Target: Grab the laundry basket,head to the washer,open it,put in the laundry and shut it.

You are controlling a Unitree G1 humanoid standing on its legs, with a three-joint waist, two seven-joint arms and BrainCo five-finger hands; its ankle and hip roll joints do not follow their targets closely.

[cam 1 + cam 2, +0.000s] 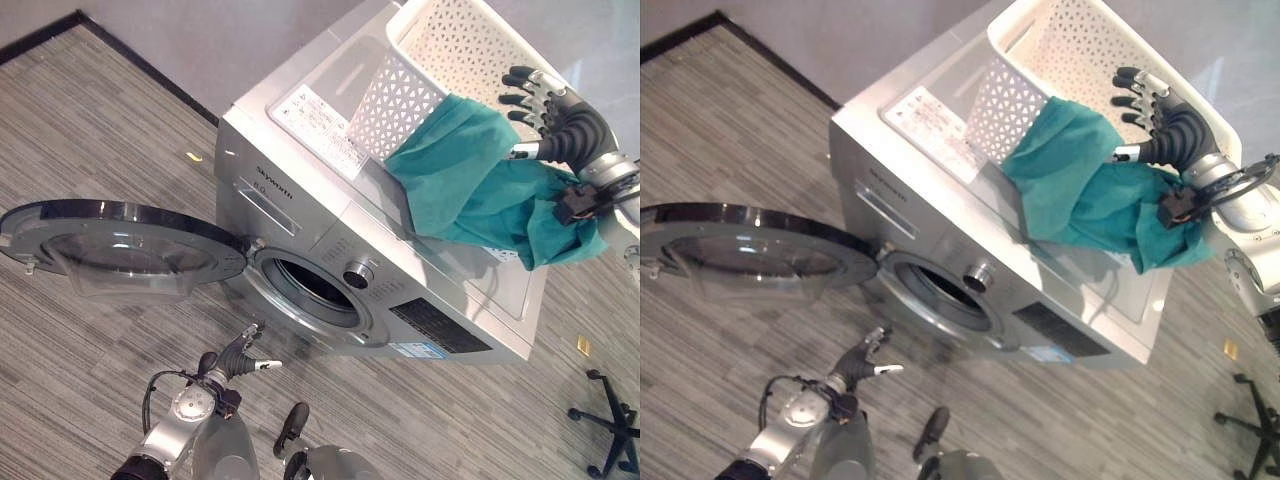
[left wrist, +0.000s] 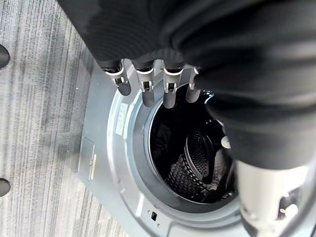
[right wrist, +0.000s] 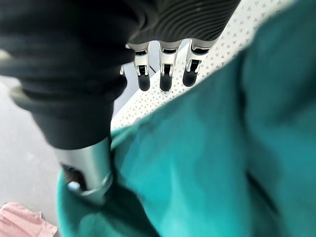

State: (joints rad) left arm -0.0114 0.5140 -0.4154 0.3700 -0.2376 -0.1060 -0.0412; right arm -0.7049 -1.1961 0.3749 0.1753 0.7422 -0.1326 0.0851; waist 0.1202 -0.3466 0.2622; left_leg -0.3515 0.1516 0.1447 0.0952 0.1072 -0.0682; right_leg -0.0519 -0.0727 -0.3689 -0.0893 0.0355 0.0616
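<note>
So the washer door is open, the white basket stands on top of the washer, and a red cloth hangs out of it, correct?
Not quite: the cloth is teal, not red, as the left eye view shows. The rest holds: the washer door is open and the white basket stands on top of the washer.

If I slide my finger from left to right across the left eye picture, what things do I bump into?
Open washer door → washer drum opening → white laundry basket → teal cloth → right hand, open above the cloth.
</note>
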